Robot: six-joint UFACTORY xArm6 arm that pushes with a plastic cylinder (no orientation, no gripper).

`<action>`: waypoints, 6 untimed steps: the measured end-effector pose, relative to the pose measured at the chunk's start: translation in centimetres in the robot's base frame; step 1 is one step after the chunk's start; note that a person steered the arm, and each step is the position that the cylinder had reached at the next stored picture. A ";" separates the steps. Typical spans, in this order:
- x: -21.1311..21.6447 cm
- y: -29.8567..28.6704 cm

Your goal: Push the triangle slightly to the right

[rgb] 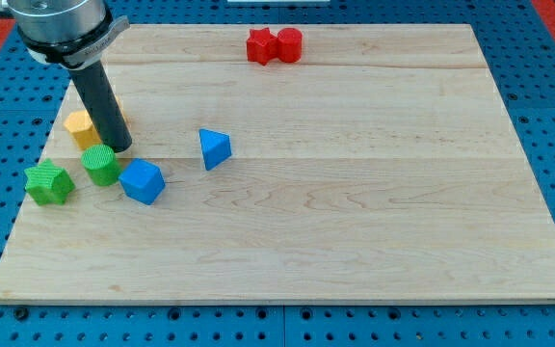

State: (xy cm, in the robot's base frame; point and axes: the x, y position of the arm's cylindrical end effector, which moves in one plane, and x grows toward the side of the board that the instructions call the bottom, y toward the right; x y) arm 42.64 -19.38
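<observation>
The blue triangle block [214, 148] lies on the wooden board left of centre. My tip [120, 147] is to the triangle's left, about a hundred pixels away, with bare wood between them. The tip sits just above a green round block [100, 165] and next to a yellow block [81, 126], which the rod partly hides. A blue cube-like block [143, 181] lies below and right of the tip.
A green star block [48, 183] lies near the board's left edge. A red star block [260, 45] and a red round block [289, 44] touch each other at the view's top. The wooden board [355, 193] rests on a blue pegboard.
</observation>
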 end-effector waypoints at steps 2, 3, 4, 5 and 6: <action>0.1 1.0; 0.1 2.5; 0.1 3.2; 0.1 3.8; 0.1 5.4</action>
